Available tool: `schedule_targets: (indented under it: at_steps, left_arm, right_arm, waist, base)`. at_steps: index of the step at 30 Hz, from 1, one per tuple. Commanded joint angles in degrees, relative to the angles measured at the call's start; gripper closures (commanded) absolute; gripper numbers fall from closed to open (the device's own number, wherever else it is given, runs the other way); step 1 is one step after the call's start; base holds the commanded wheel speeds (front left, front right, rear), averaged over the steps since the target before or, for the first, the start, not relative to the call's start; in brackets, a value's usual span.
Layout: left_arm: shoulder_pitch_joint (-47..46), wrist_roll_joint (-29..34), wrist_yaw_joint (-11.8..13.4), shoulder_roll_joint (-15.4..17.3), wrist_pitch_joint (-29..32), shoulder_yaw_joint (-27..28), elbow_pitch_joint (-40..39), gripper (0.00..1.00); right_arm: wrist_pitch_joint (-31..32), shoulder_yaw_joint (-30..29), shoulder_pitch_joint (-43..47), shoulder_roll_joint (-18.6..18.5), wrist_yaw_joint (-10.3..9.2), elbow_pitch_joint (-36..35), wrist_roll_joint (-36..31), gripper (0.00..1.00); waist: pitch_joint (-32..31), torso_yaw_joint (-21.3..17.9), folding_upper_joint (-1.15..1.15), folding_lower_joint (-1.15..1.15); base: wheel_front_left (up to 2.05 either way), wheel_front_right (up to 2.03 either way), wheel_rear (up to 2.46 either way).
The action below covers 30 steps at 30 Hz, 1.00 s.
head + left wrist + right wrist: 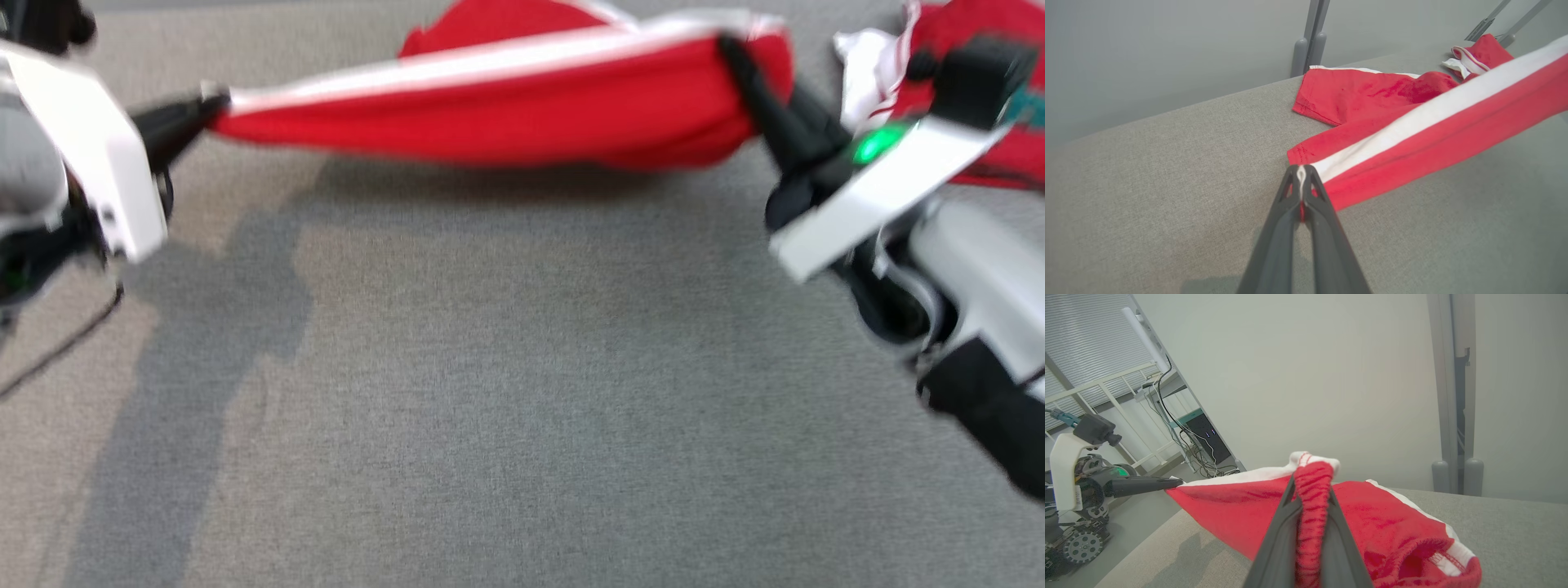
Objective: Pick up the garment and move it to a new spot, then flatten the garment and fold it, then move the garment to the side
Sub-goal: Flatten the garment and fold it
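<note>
Strung taut above counter (522, 367), red garment (506, 114) between left pincer (214, 104), clamped on hem, and right pincer (727, 47), clamped on waistband; left wrist view: spare leg lying on counter.

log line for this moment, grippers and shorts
left gripper: shut on red shorts | right gripper: shut on waistband | red shorts: taut between grippers above grey surface | fold: not done

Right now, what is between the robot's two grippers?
The red garment, stretched from the left gripper to the right gripper, both pinching it; the head view shows it.
</note>
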Motion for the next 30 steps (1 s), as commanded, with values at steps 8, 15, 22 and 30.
schedule_targets:
  at_steps: [8,15,22,30]
  left_arm:
    - [16.95,-5.97,2.78,8.11,-4.22,-0.72,-13.75,1.00]
    - [28.02,-9.95,8.36,15.23,-8.68,-0.60,-28.03,1.00]
    - [33.26,-11.70,10.97,19.96,-10.76,-0.87,-35.98,1.00]
    - [31.73,-11.94,12.73,21.10,-10.25,0.39,-38.68,1.00]
  right_arm:
    - [-0.35,3.78,17.23,-5.42,0.03,-11.67,2.32,1.00]
    - [-0.35,2.28,28.60,-9.34,0.03,-18.97,1.42,1.00]
    - [-0.35,-2.85,36.19,-9.31,0.03,-22.87,-0.27,1.00]
    - [-0.35,-5.84,38.57,-7.93,0.03,-24.67,-3.05,1.00]
  waist:
    - [-10.10,-1.28,0.00,0.00]
    - [-11.36,-1.14,0.00,0.00]
    - [-11.29,-1.04,0.00,0.00]
    - [-10.50,-2.78,0.00,0.00]
  base:
    - [0.00,0.00,0.00]
    - [0.00,0.00,0.00]
    - [0.00,0.00,0.00]
    - [0.00,0.00,0.00]
